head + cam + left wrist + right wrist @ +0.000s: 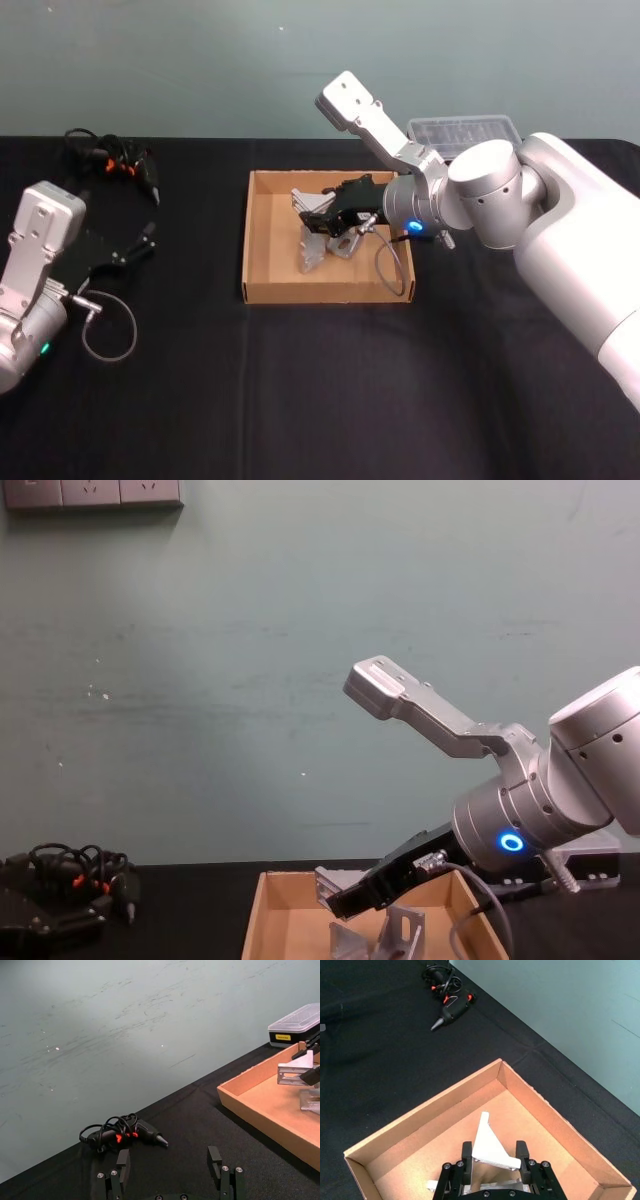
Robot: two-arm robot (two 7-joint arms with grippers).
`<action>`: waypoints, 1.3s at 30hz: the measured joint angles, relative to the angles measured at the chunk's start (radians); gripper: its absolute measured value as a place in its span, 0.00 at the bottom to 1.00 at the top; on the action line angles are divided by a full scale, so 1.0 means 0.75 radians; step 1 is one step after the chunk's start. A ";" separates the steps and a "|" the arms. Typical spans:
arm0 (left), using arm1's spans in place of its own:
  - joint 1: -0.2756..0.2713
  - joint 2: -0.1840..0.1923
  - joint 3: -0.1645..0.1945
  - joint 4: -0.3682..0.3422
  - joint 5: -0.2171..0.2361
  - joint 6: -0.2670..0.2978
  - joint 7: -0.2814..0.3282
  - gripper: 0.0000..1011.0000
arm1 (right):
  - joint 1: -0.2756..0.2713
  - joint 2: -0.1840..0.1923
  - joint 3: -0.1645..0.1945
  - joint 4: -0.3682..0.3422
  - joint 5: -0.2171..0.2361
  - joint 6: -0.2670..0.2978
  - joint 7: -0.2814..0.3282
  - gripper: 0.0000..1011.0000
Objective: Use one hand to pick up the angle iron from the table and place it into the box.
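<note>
Over the matte black table (300,400), the right end effector (322,222) is releasing a silver angle iron (490,1147) in the shallow tan cardboard box (262,290).

Wide, shallow tan cardboard box (262,240) sits open on the flat matte black table (300,390). Above its floor, the black two-finger right gripper (318,213) is releasing a silver triangular angle iron (490,1146); another silver bracket (312,250) rests inside below it.
</note>
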 joint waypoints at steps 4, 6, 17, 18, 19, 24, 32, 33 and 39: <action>0.000 0.000 0.000 0.000 0.000 0.000 0.000 1.00 | -0.001 0.001 0.000 -0.002 0.001 0.000 0.001 0.59; 0.000 0.000 0.000 0.000 0.000 0.000 0.000 1.00 | -0.001 0.002 -0.001 -0.003 0.002 0.000 0.001 0.67; 0.000 0.000 0.000 0.000 0.000 0.000 0.000 1.00 | -0.002 0.003 -0.002 -0.006 0.004 0.001 0.002 0.97; 0.000 0.000 0.000 0.000 0.000 0.000 0.000 1.00 | -0.003 0.003 -0.002 -0.006 0.004 0.001 0.002 0.99; 0.000 0.000 0.000 0.000 0.000 0.000 0.000 1.00 | -0.003 0.003 -0.002 -0.006 0.005 0.002 0.002 0.99; 0.000 0.000 0.000 0.000 0.000 0.000 0.000 1.00 | -0.003 0.004 -0.002 -0.007 0.005 0.002 0.002 0.99; 0.000 0.000 0.000 0.000 0.000 0.000 0.000 1.00 | -0.003 0.005 -0.002 -0.008 0.005 0.003 0.001 0.99; 0.000 0.000 0.000 0.000 0.000 0.000 0.000 1.00 | -0.003 0.005 -0.002 -0.008 0.005 0.003 0.001 0.99; 0.000 0.000 0.000 0.000 0.000 0.000 0.000 1.00 | -0.053 0.040 0.032 -0.107 0.005 0.016 0.003 0.99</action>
